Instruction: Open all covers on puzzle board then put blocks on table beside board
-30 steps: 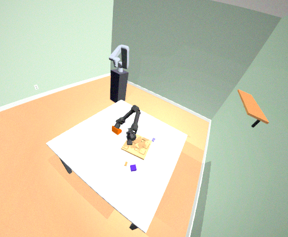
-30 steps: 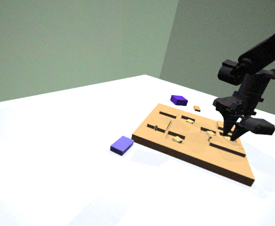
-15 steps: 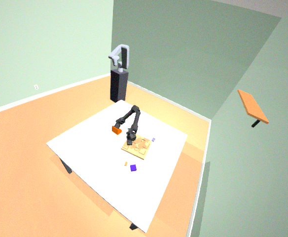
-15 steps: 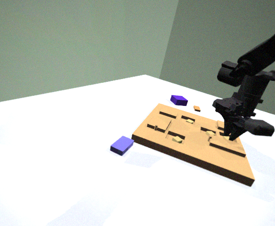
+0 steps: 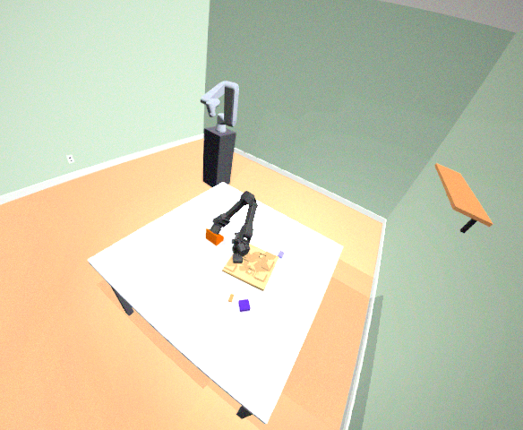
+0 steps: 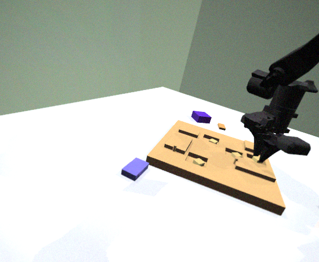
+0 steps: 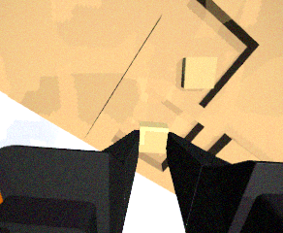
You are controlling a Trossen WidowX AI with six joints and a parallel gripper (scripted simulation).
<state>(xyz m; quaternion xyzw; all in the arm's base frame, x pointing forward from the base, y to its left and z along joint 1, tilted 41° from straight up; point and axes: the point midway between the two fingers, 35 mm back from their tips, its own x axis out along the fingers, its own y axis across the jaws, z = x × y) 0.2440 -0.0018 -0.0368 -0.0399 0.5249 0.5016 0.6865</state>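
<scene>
The wooden puzzle board (image 5: pixel 242 275) (image 6: pixel 238 186) (image 7: pixel 35 49) lies flat, with raised covers on it, among them one cover (image 6: pixel 178 143) at its left and another cover (image 6: pixel 254 169) near the hand. My gripper (image 6: pixel 257 158) (image 7: pixel 153 140) is low over the board's edge, shut on a pale yellow block (image 7: pixel 153 138), which is still at its well. A second yellow block (image 6: pixel 236 154) (image 7: pixel 201 73) sits in an uncovered well close by. Another block (image 6: pixel 213 141) and a further block (image 6: pixel 198 161) also lie in uncovered wells. In the top view the fingertips are hidden.
A dark purple block (image 5: pixel 244 305) (image 6: pixel 201 116) and a small orange piece (image 5: pixel 230 297) (image 6: pixel 221 126) lie off the board on one side. A lighter violet block (image 5: pixel 280 254) (image 6: pixel 135 168) lies close beside the board. An orange object (image 5: pixel 214 236) stands by the arm's base.
</scene>
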